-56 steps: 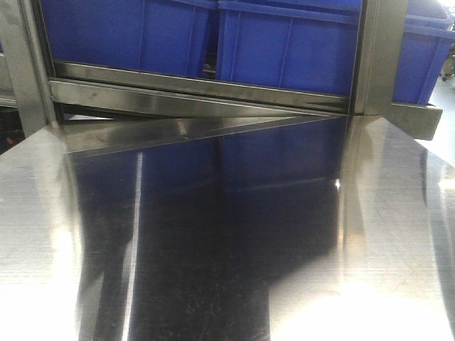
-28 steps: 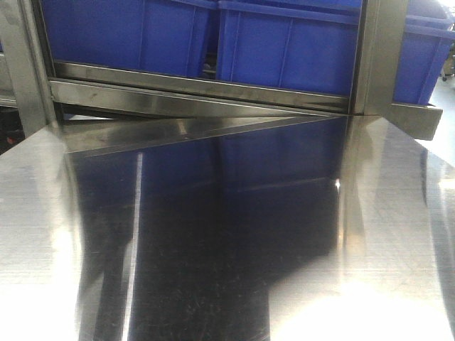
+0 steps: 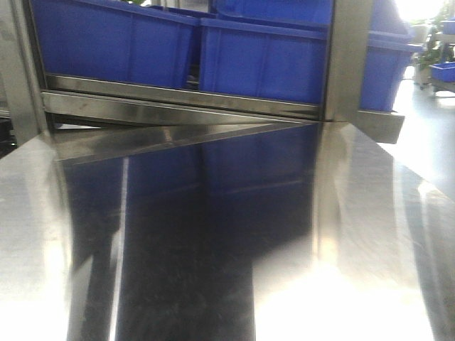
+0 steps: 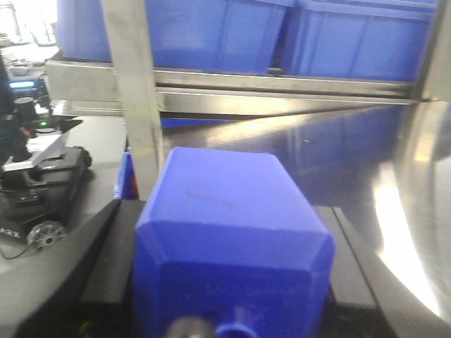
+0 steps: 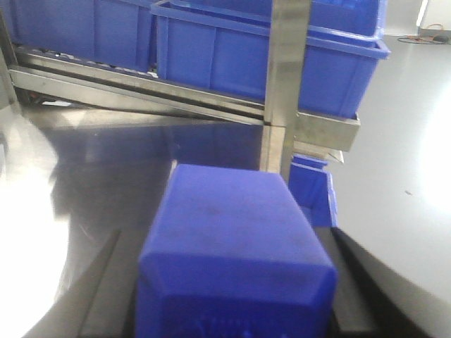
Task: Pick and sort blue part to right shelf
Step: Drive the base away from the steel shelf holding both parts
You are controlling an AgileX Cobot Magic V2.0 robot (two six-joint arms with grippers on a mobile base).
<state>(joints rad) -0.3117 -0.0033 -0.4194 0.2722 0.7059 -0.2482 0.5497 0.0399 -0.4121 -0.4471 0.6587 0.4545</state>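
OK, left pincer [image 4: 225, 210] is clamped on a blue part [image 4: 232, 232], knob [image 4: 236, 329] toward the camera and dark fingers [image 4: 99, 267] flanking both sides, over the steel table [image 4: 366, 148]. Straight ahead is a rack behind the table: steel rails and upright posts, with a row of blue tubs [image 3: 114, 42] sitting on it, mirrored in the tabletop. Right pincer [image 5: 225, 236] is likewise closed around a second blue part [image 5: 236, 246], facing a rack post [image 5: 285, 77], with floor visible past the table edge. Neither part is on the shelf yet.
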